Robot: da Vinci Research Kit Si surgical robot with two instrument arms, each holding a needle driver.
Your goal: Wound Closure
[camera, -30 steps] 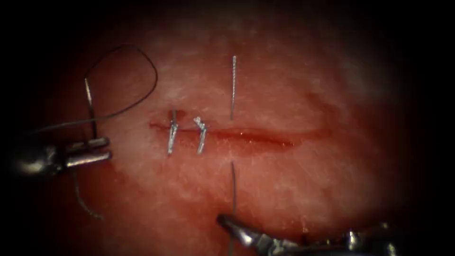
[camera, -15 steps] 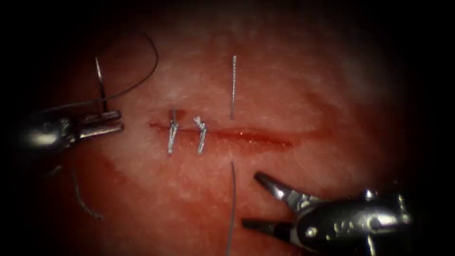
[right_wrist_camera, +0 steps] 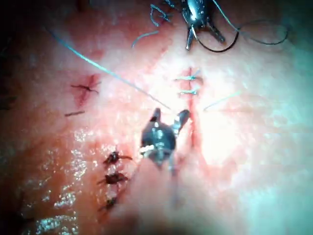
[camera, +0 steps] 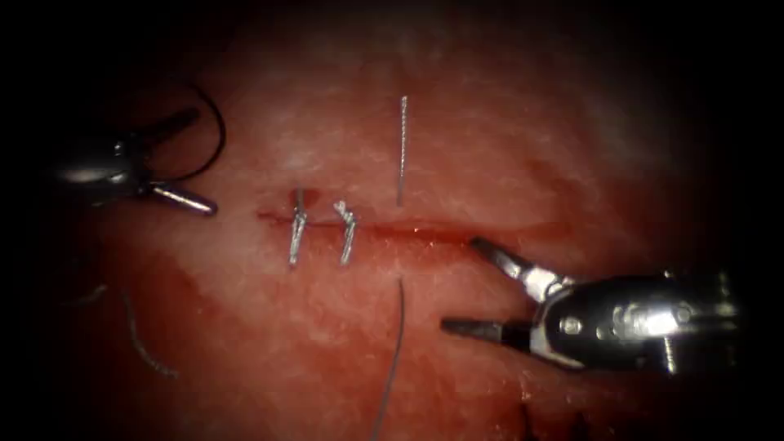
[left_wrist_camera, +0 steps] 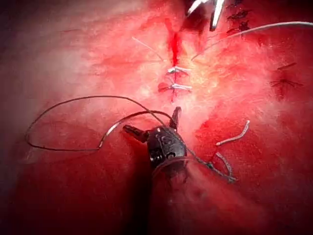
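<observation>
Suture thread, thin and grey (camera: pixel 402 147), runs through the skin under the cut (camera: pixel 425 233), far to near. The left steel tool (camera: pixel 204 162) and right steel tool (camera: pixel 461 282) are spread wide with nothing gripped. The needle's spot can't be told.

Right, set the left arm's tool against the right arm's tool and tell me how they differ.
The left tool sits off the cut's left end; the right tool is by its right part, upper jaw tip at the cut's edge. The left tool has the dark thread loop and the needle lying loose beside it; the right tool's lower jaw points toward the stitch thread. Both have open jaws and hold nothing.
</observation>
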